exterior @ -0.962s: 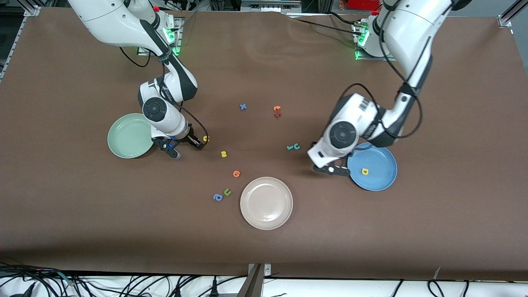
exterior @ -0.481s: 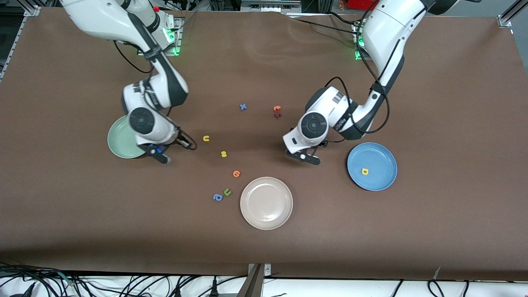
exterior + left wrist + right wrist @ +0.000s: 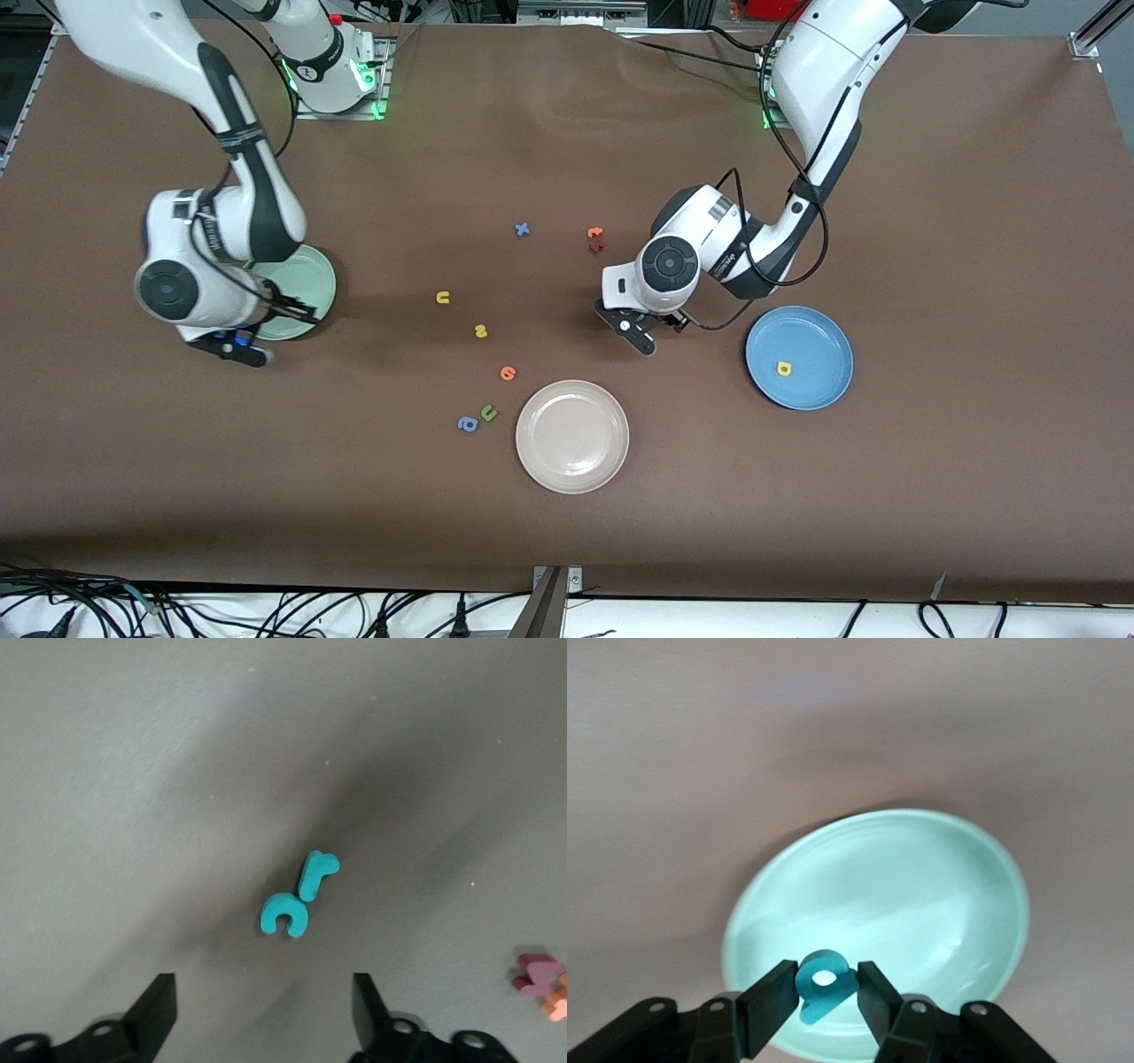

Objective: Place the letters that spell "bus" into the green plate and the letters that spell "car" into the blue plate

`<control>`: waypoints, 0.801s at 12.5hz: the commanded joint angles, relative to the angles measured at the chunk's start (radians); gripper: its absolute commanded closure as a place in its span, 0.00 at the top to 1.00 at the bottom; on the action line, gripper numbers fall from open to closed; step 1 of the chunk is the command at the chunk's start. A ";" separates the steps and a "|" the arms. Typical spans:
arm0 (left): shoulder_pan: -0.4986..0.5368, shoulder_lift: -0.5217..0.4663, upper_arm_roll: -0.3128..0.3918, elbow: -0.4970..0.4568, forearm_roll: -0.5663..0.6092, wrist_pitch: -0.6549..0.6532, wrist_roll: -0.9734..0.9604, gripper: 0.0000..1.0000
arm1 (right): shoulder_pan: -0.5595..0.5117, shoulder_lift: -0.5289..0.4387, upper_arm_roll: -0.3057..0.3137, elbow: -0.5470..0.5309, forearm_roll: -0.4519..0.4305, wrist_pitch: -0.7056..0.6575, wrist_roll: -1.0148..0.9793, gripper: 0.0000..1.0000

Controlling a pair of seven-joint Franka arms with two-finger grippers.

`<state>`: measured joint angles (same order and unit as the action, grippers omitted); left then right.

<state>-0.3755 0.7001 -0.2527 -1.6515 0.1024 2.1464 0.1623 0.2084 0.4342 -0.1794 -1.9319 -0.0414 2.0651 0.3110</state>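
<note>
My right gripper (image 3: pixel 825 992) is shut on the teal "b" (image 3: pixel 824 981) and hangs over the green plate (image 3: pixel 921 895), which lies at the right arm's end of the table (image 3: pixel 306 270). My left gripper (image 3: pixel 264 1014) stands open above the teal "c" (image 3: pixel 284 914) and teal "r" (image 3: pixel 316 873), which lie touching on the table. In the front view the left arm hides both. The yellow "u" (image 3: pixel 442 298) and yellow "s" (image 3: pixel 480 331) lie mid-table. The yellow "a" (image 3: pixel 784 369) lies in the blue plate (image 3: pixel 815 341).
A beige-white plate (image 3: pixel 572 436) sits nearer the front camera. Beside it lie an orange letter (image 3: pixel 508 373), a green "u" (image 3: pixel 488 412) and a blue "a" (image 3: pixel 468 424). A blue "x" (image 3: pixel 523 229) and orange and red letters (image 3: pixel 595 239) lie farther off.
The right gripper has swung from beside the yellow "u" to over the green plate. The left gripper has moved from the blue plate's edge to over the teal "c" and "r".
</note>
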 commanded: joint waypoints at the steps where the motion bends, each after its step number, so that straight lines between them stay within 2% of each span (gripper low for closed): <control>1: -0.003 0.015 0.003 -0.017 0.029 0.056 0.085 0.48 | -0.032 0.038 -0.037 -0.004 0.014 0.003 -0.156 0.13; 2: -0.009 0.015 0.003 -0.034 0.029 0.070 0.080 0.39 | -0.056 0.056 -0.035 -0.007 0.012 0.019 -0.189 0.14; 5: -0.020 0.018 0.003 -0.042 0.031 0.099 0.072 0.41 | -0.098 0.090 -0.035 -0.018 0.014 0.052 -0.262 0.20; 6: -0.023 0.027 0.003 -0.043 0.031 0.118 0.071 0.41 | -0.098 0.090 -0.035 -0.019 0.015 0.052 -0.263 0.44; 7: -0.029 0.030 0.003 -0.044 0.031 0.130 0.071 0.41 | -0.098 0.090 -0.035 -0.022 0.029 0.053 -0.263 0.76; 8: -0.031 0.030 0.003 -0.044 0.033 0.132 0.071 0.41 | -0.096 0.087 -0.035 -0.022 0.056 0.050 -0.263 0.91; 9: -0.031 0.030 0.003 -0.044 0.033 0.133 0.071 0.41 | -0.096 0.081 -0.034 -0.019 0.069 0.040 -0.262 0.98; 10: -0.031 0.032 0.003 -0.044 0.033 0.133 0.071 0.41 | -0.095 0.060 -0.026 -0.016 0.075 0.021 -0.245 0.98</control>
<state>-0.4022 0.7315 -0.2541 -1.6846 0.1153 2.2593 0.2223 0.1147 0.5333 -0.2159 -1.9415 0.0059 2.1082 0.0689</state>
